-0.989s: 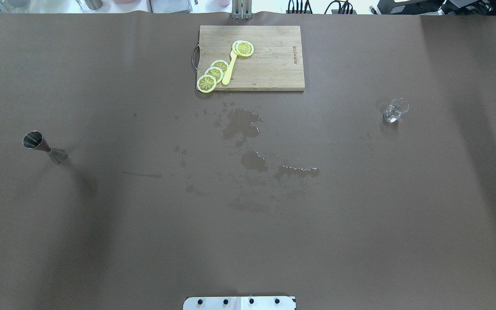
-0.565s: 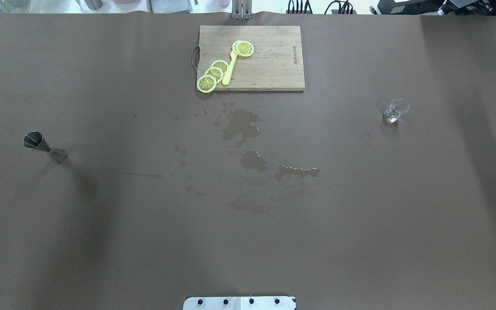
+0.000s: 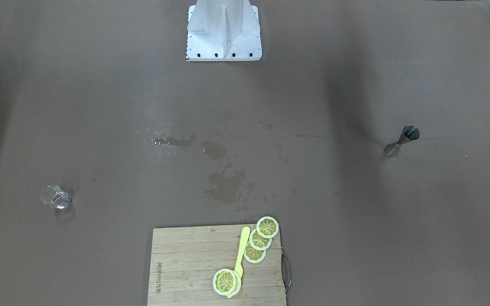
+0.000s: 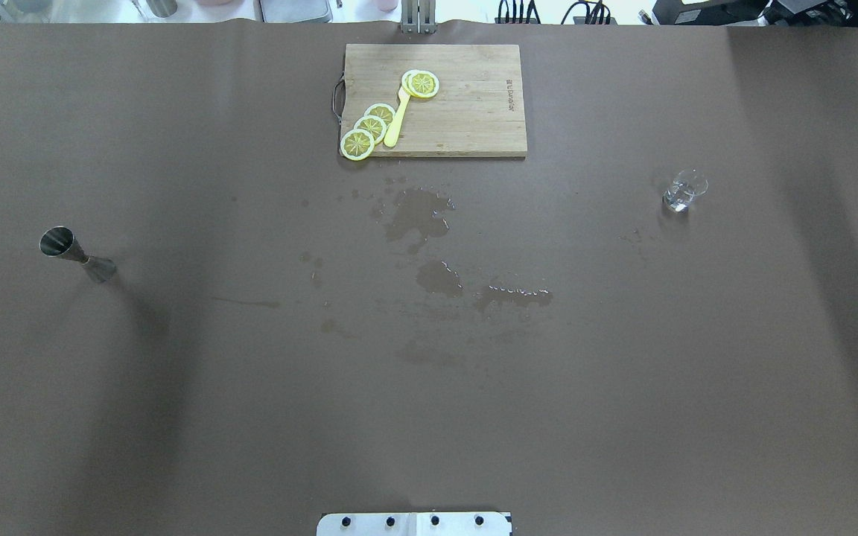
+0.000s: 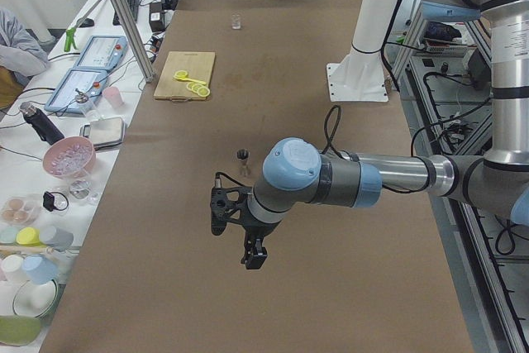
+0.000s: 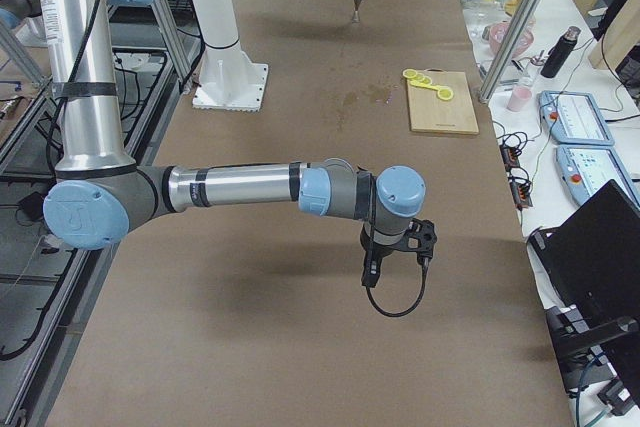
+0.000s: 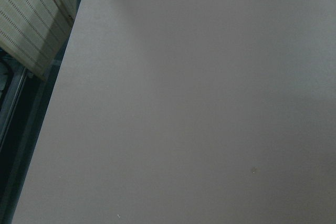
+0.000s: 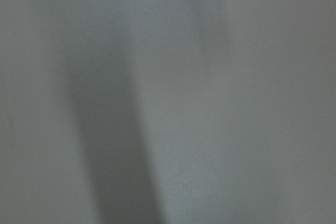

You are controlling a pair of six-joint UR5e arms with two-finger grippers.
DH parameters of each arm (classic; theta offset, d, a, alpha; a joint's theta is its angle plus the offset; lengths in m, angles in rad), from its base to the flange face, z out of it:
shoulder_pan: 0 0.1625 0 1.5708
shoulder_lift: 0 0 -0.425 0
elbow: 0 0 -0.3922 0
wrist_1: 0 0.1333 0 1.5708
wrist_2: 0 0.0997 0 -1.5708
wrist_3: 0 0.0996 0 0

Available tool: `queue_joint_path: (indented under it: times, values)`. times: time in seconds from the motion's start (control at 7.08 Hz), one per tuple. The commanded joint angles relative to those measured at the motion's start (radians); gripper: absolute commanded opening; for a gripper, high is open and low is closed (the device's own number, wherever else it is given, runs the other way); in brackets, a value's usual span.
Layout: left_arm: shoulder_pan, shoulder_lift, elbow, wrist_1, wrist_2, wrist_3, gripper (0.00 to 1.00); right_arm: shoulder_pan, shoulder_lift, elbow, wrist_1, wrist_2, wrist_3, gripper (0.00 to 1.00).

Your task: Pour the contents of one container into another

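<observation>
The bench (image 4: 176, 409) carries both containers, well apart from each other. Both arms hang above bare bench ends, holding nothing. The left end effector (image 5: 252, 258) and right end effector (image 6: 369, 275) show only in side views, so their opening cannot be told. A cutting board (image 4: 466, 104) sits at the far edge, clear of the work. Wet patches (image 4: 418, 216) mark the centre. The steel jigger (image 4: 75, 255) stands upright on the left side and the small clear glass (image 4: 684, 190) on the right, judged so each arm takes one. Neither container's contents can be confirmed.
</observation>
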Motion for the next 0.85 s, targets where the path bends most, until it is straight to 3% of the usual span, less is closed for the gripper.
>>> queue_joint_path:
  times: [0.0,0.42,0.71]
  values:
    - [0.002,-0.005,-0.003,0.000,0.004,0.000,0.99,0.000,0.000,-0.001,0.000,0.000,0.000,1.00]
    - [0.043,-0.005,0.000,0.000,-0.007,0.000,0.99,0.000,0.002,0.001,0.029,-0.002,-0.002,1.00]
    - [0.057,-0.005,0.003,0.000,-0.007,0.000,0.99,0.000,-0.043,-0.046,0.243,0.000,-0.005,1.00]
